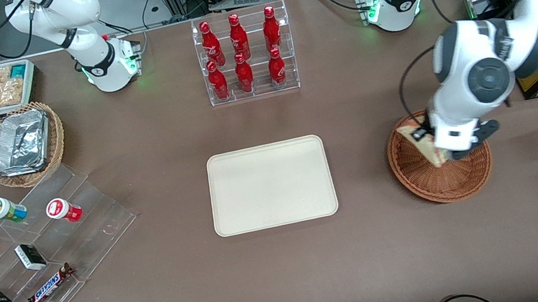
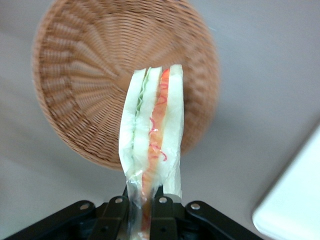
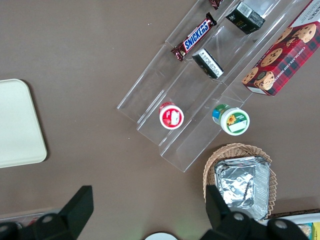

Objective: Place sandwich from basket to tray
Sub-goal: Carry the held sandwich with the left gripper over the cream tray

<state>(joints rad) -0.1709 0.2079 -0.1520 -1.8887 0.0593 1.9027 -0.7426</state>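
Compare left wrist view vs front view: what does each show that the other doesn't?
Left wrist only: the gripper shut on the sandwich's wrapper end, with red and green filling layers on its cut edge, held above the basket.
Front only: the six red bottles in their rack, the foil trays, the Snickers bars, and the whole tray with nothing on it.
Both: sandwich, basket, gripper, part of the tray.

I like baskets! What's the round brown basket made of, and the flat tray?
The basket looks like woven wicker, reddish-brown, with visible strands. The tray looks like smooth matte cream plastic, though that's uncertain. The tool holds the sandwich above the basket.
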